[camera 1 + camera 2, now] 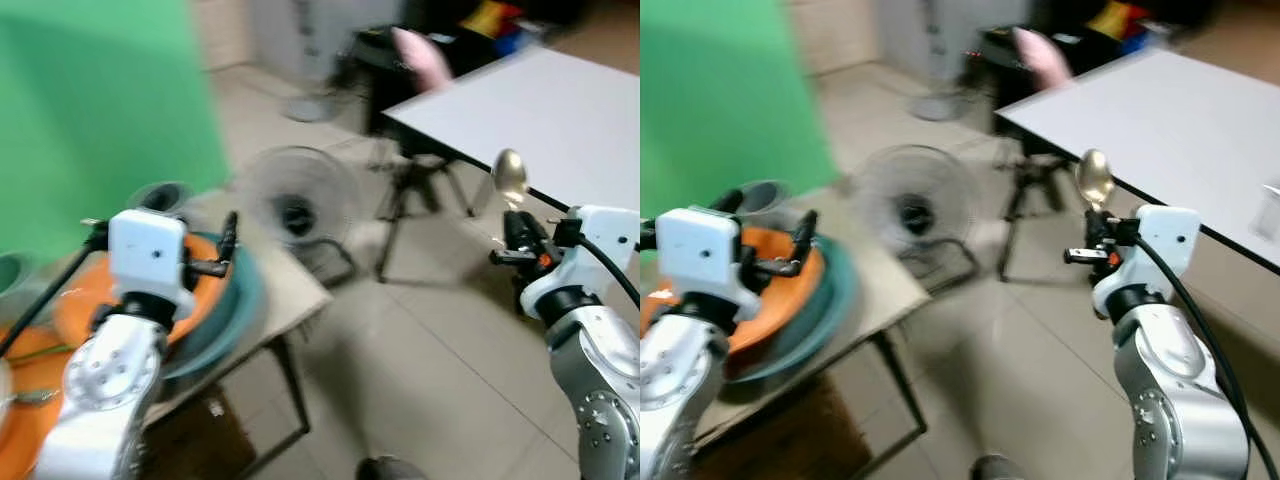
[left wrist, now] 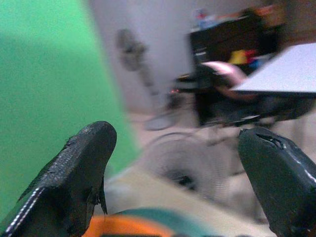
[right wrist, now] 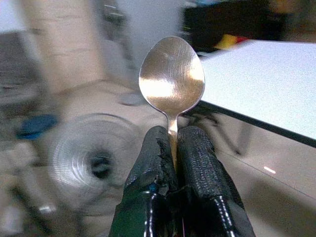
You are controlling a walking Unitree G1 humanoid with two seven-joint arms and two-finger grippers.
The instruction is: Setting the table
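Right gripper (image 3: 173,148) clamps spoon (image 3: 172,79) upright; no legible writing.

You are seeing no readable text, label, brand, number or sign anywhere; blur is smearing all views, so nothing legible is showing on any surface.

A staged test room: green backdrop (image 1: 100,110), floor fan (image 1: 297,212) on tiles, white table (image 1: 540,120), dark cluttered shelving (image 2: 232,44).
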